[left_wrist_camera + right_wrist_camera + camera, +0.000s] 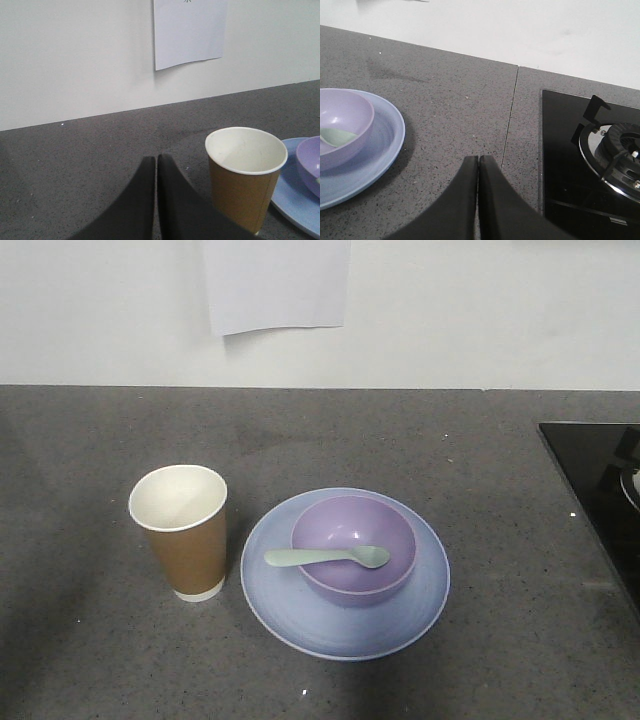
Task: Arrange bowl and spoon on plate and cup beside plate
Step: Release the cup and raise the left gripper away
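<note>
You see the plate (295, 190) and bowl (311, 165) cut off right of your left gripper (156, 160).

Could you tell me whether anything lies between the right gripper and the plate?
Nothing: in the right wrist view, only bare grey countertop separates the right gripper from the plate.

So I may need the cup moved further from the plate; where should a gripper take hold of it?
Grip the cup across its brown side wall, about mid-height, coming from its left, away from the plate. It stands upright and tapers toward the base, so a side pinch should seat well. The left gripper, shut now, is likely the nearer one.
</note>
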You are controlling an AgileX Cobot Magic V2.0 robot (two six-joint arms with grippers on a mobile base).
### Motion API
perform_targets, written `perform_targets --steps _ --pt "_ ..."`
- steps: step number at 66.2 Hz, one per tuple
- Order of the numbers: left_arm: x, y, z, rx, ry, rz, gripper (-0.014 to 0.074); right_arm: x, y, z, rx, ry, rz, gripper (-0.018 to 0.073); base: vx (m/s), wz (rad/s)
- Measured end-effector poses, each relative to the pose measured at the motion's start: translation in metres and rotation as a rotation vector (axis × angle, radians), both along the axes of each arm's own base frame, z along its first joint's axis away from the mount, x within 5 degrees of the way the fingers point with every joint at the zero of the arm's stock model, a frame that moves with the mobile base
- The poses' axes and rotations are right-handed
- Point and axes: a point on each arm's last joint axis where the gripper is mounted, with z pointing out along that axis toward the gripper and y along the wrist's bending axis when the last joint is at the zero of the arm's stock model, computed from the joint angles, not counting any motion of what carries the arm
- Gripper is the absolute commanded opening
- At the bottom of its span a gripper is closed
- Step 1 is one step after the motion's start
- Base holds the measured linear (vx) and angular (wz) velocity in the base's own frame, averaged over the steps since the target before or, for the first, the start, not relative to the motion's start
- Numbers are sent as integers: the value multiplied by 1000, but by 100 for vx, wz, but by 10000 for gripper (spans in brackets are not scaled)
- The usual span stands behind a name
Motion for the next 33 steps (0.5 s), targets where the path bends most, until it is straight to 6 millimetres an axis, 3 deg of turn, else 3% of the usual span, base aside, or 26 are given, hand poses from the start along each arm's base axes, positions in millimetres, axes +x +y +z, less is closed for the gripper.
perform_targets --steps 33 --pt "0 0 -1 22 11 1 -7 0 0 0 0 0 0 -5 0 0"
